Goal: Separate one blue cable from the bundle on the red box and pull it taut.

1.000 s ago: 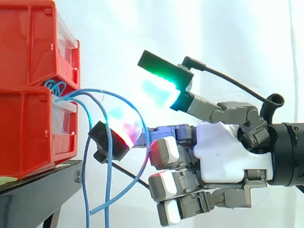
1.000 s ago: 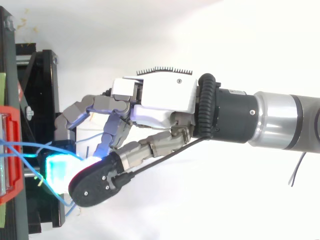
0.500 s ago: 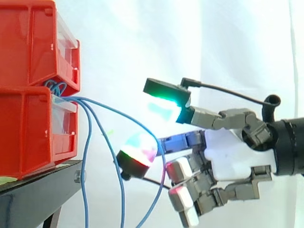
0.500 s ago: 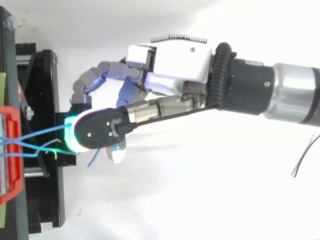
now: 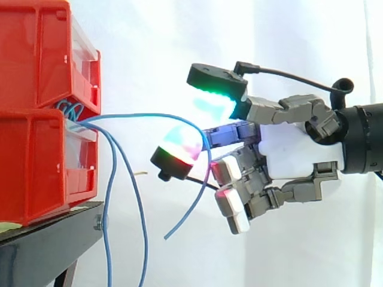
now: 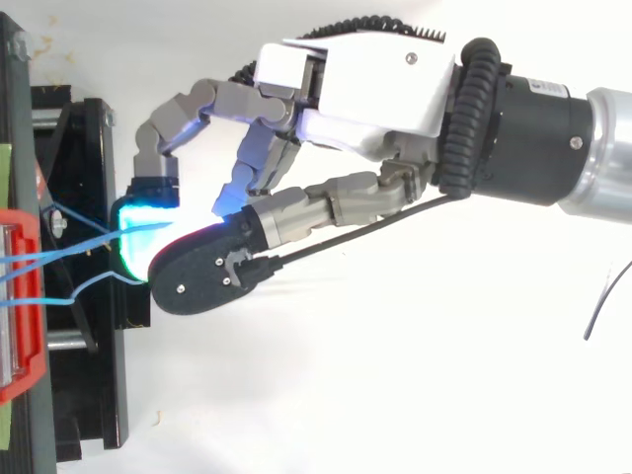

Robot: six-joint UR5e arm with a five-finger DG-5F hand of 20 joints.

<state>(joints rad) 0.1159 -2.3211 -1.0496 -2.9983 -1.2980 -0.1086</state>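
Step in hand, as judged: drawing one separated strand tight. Anchor: the red box [image 5: 36, 161], the lower of two stacked bins on the black stand [image 5: 48, 239]. A good pull likely runs straight away from the box front, level with where the strand leaves it, and slowly, so the box does not shift on the stand. Arm [image 6: 602, 148]: enters from the right, roughly level, wrist in line with the box. Hand [image 5: 293, 152]: palm well apart from the box, with two leading fingers reaching toward it. In the side view the upper green pad [image 5: 214, 101] and the lower red-and-cyan pad [image 5: 179, 146] stand apart. The remaining fingers are curled toward the palm and hold nothing. Blue cable [image 5: 143, 116]: leaves the bundle [image 5: 70, 110] at the seam between the bins and runs nearly level to the hand. It passes through the gap between the two pads and bends over the lower finger, hooked rather than pinched. Its free end [image 5: 179, 224] hangs slack below. From above the strand [image 6: 79, 244] reads as an almost straight line. Advice: bring the upper pad down onto the strand before pulling further, since a hooked cable may slide off. The bundle's other strands [image 5: 108, 203] hang clear of the hand and should stay so.
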